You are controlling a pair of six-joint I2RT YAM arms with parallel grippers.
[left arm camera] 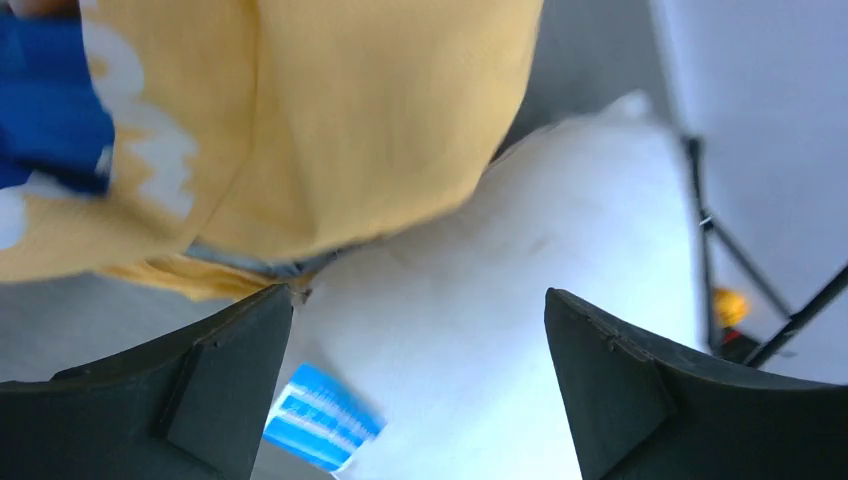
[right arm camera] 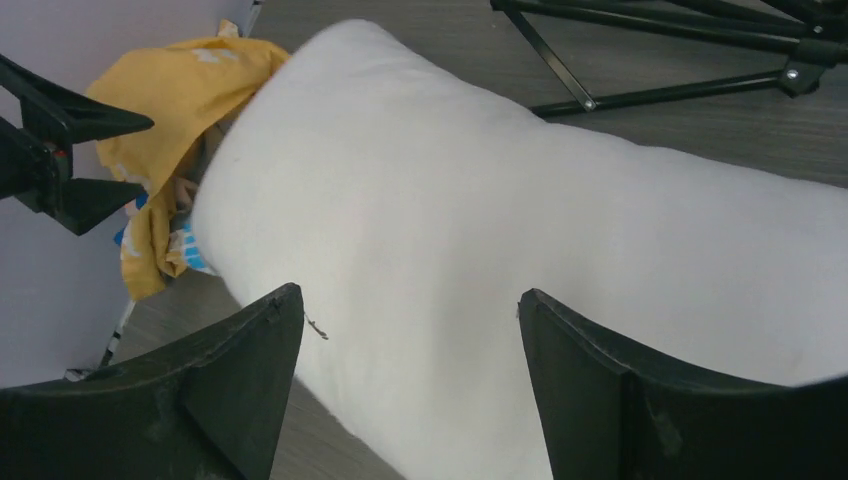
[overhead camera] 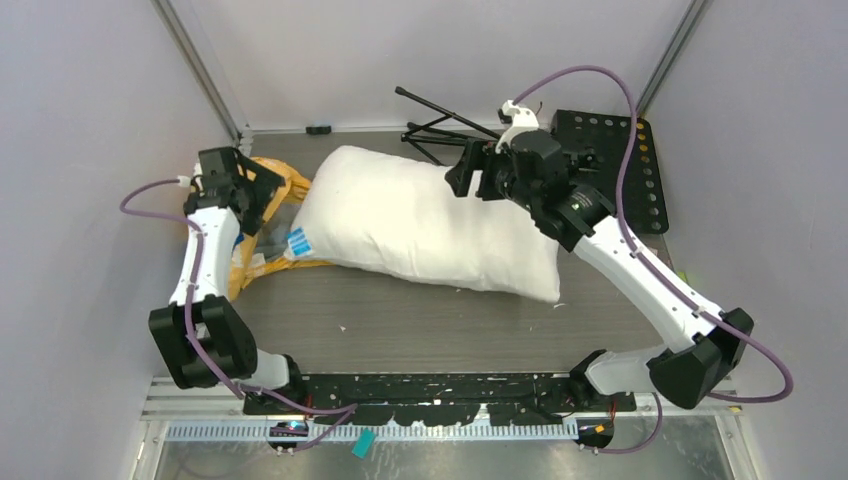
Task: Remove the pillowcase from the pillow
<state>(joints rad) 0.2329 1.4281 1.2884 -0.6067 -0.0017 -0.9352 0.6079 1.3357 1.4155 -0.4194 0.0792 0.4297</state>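
So the pillow (overhead camera: 420, 220) is lying across the middle of the table (overhead camera: 420, 320), plain white and pretty much all showing, running from the back left down toward the front right. The pillowcase (overhead camera: 272, 190) is sitting bunched up at the pillow's left end, right by the left wall, orange-yellow with white lettering and a blue patch showing in the left wrist view. It's touching that end of the pillow and running a bit under it, but I can't tell if a corner is tucked inside or not. A little blue-striped tag (left arm camera: 320, 415) is poking out right where the two meet. The left gripper (left arm camera: 418, 295) is hanging over that bunched end with its fingers (left arm camera: 200, 390) spread wide, not pinching any fabric. The right gripper (right arm camera: 410, 295) is hovering over the pillow's back edge, its fingers also wide apart with the white cushion showing between them, gripping nothing. Behind the pillow a black folding stand (overhead camera: 440, 128) is lying on the table, and a black perforated plate (overhead camera: 600, 140) is sitting at the back right.
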